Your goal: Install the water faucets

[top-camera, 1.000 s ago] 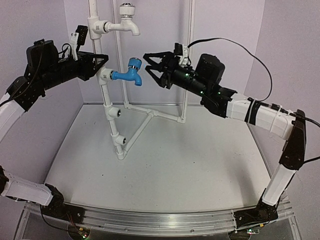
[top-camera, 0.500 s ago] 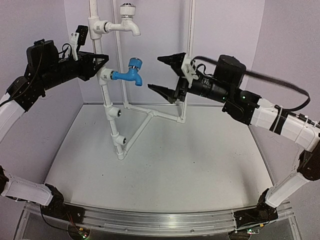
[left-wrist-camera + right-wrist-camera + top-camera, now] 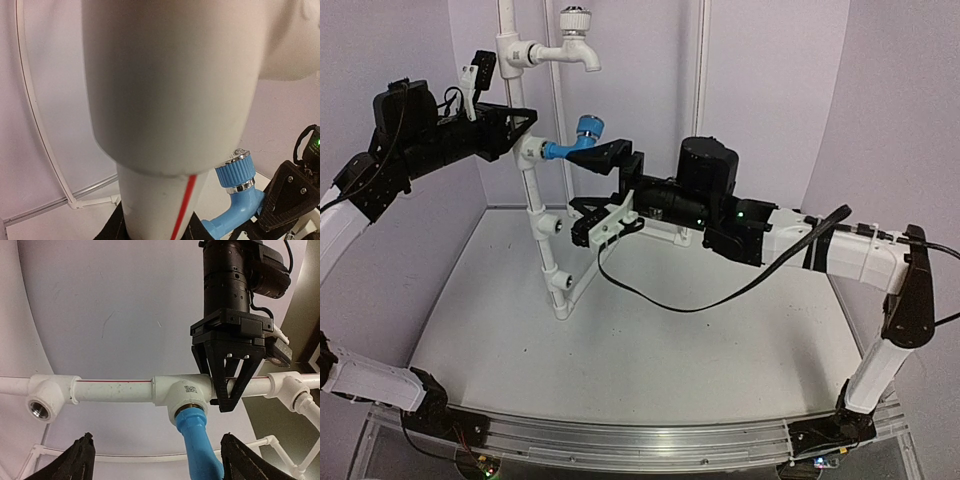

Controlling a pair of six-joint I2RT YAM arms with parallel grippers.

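Right pincer (image 3: 156, 440) gapes wide, straddling the blue faucet (image 3: 197, 445) without holding it; left pincer (image 3: 226, 400) clamps the white pipe frame (image 3: 112, 388) alongside.

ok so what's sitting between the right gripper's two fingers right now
The blue faucet, screwed into a tee on the white pipe, stands off-centre in the gap of the open right gripper. The right wrist view shows it.

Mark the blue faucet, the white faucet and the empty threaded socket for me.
blue faucet (image 3: 564, 151), top external view, on its horizontal body.
white faucet (image 3: 570, 48), top external view, on its body under the knob.
empty threaded socket (image 3: 40, 407), right wrist view, on its metal-threaded mouth.
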